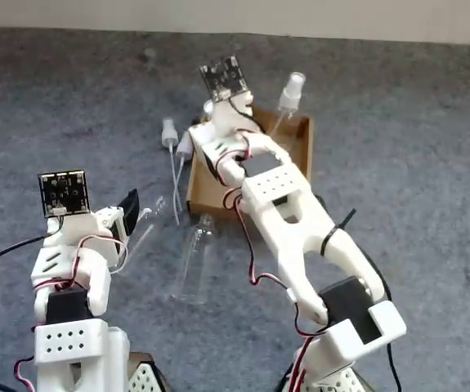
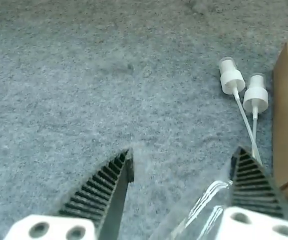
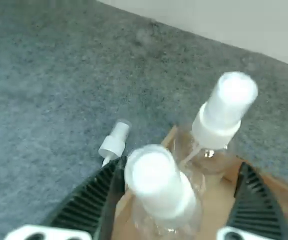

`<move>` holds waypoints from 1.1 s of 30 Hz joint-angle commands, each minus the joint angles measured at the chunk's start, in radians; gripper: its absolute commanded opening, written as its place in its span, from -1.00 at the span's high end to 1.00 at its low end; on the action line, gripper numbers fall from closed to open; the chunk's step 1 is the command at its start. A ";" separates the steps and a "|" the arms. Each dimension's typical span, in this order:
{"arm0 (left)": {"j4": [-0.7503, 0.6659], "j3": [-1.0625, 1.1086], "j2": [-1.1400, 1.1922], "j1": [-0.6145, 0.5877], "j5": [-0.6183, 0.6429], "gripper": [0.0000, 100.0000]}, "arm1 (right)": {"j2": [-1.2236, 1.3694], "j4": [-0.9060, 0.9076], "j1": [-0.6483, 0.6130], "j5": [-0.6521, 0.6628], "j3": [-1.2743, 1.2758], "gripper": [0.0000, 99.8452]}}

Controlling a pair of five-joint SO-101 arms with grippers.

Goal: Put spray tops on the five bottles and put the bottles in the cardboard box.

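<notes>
Right end effector (image 3: pixel 181 167) hangs over the cardboard box (image 1: pixel 206 196), jaws spread wide round a capped bottle (image 3: pixel 159 185) standing inside; boxing step, I'd say. Left end effector (image 2: pixel 184 151) gapes beside an uncapped bottle (image 2: pixel 204 206) on the desk (image 2: pixel 83 75); next job, likely: fit one of the loose spray tops (image 2: pixel 232 75) lying by the box.

You have three capped bottles (image 3: pixel 219 120) in cardboard box (image 1: pixel 303 137); two spray tops (image 2: pixel 232 76) just left of box; uncapped bottle (image 1: pixel 195 256) lying before it.

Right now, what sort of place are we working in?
Probably a makeshift robot workbench: grey carpet-like covering, a pale wall behind, a small cardboard box and loose spray tops.
</notes>
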 commanded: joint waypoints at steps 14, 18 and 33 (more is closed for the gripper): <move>-0.025 -0.004 -0.012 -0.010 -0.008 0.50 | -0.018 0.733 -0.031 -0.074 -0.636 0.44; -0.025 -0.004 -0.012 -0.010 -0.008 0.50 | -0.016 0.980 -0.082 -0.141 -0.759 0.44; -0.025 -0.004 -0.012 -0.012 -0.008 0.51 | -0.013 1.303 -0.297 -0.503 -0.636 0.44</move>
